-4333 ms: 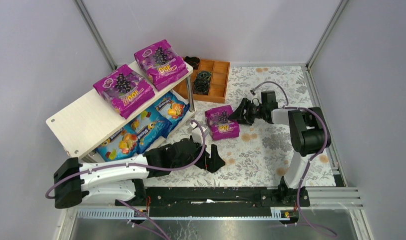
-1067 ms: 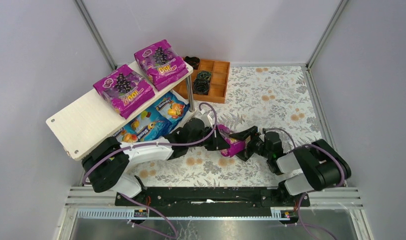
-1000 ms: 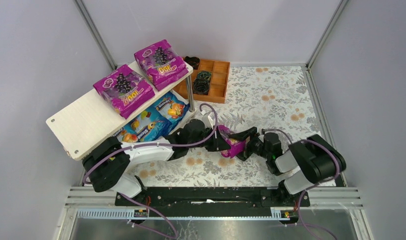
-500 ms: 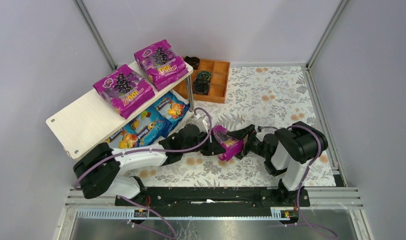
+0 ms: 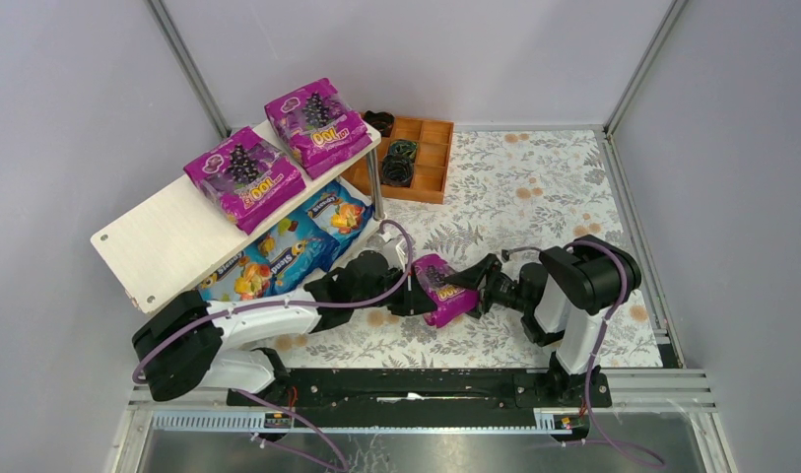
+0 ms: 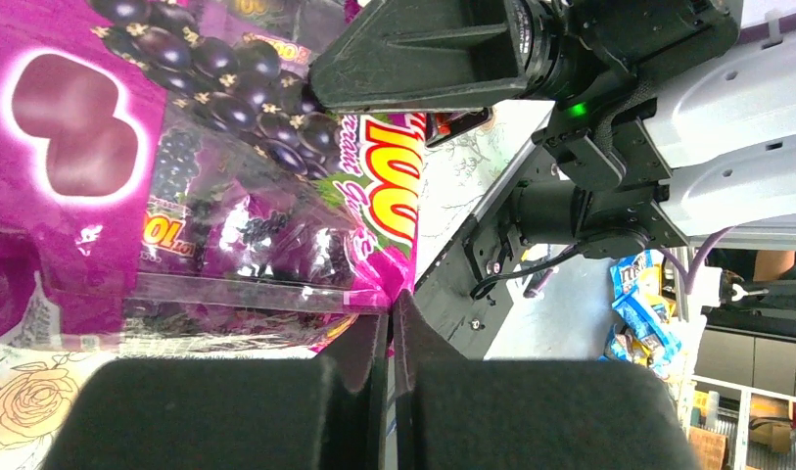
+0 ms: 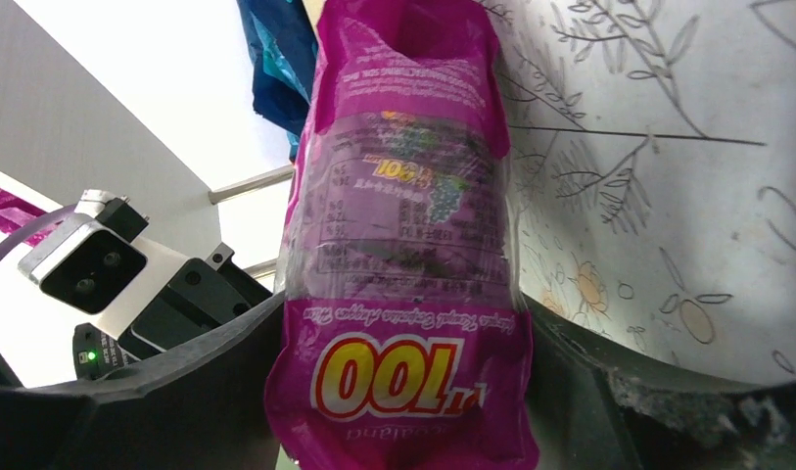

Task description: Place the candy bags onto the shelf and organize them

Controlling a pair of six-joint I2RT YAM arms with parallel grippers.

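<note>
A magenta grape candy bag hangs just above the floral table between both grippers. My left gripper is shut on its corner seal; in the left wrist view the pads pinch the magenta edge of the bag. My right gripper reaches in from the right, and in its wrist view its fingers press both sides of the bag. Two more magenta candy bags lie on the shelf top board. Blue candy bags fill the lower tier.
An orange-brown compartment tray with black coiled rings stands behind the shelf's right end. Grey walls close in the back and sides. The black base rail runs along the near edge.
The held bag has drifted slightly left and nearer with the left gripper and turned more face-up. The right arm has folded up over its base, its jaws still round the bag.
</note>
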